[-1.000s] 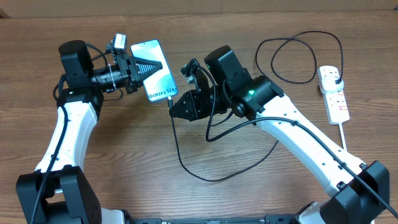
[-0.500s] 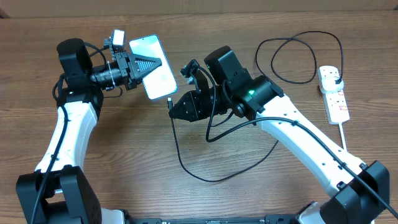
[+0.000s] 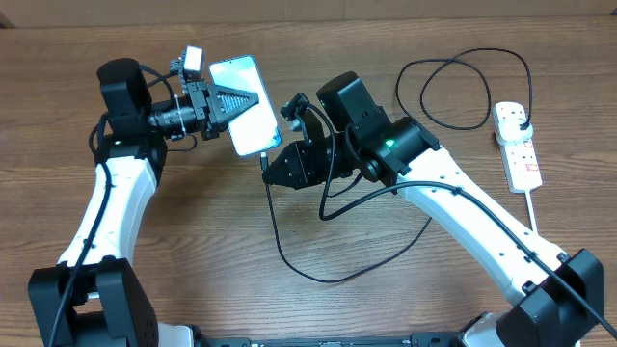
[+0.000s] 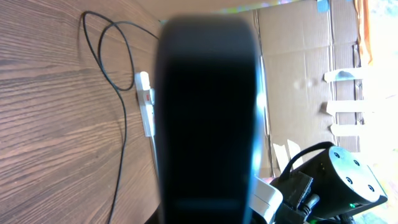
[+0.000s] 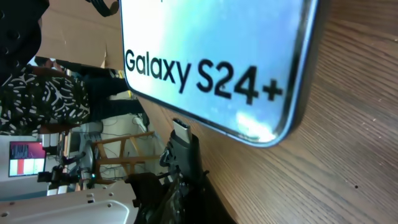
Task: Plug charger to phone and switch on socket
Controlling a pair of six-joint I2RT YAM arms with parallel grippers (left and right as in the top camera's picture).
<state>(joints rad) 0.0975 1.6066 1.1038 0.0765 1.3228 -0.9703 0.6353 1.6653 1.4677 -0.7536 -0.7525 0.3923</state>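
My left gripper [image 3: 234, 100] is shut on the phone [image 3: 253, 123] and holds it tilted above the table, its lower edge towards the right arm. In the left wrist view the phone [image 4: 208, 112] shows as a dark slab filling the middle. My right gripper [image 3: 271, 168] is shut on the connector end of the charger [image 3: 275, 226], just below the phone's lower edge. In the right wrist view the connector tip [image 5: 181, 129] stands a short gap under the phone [image 5: 205, 56], which reads "Galaxy S24+". The socket [image 3: 518, 146] lies at the far right with the white plug [image 3: 513, 114] in it.
The charger cable loops across the table under the right arm and makes a ring [image 3: 463, 87] near the socket. A thick white cord [image 3: 529, 207] runs from the socket towards the front. Cardboard [image 4: 298, 68] stands behind the table. The right arm [image 3: 453, 193] spans the right half.
The left gripper has carried the phone slightly right and up. The right arm has not moved.
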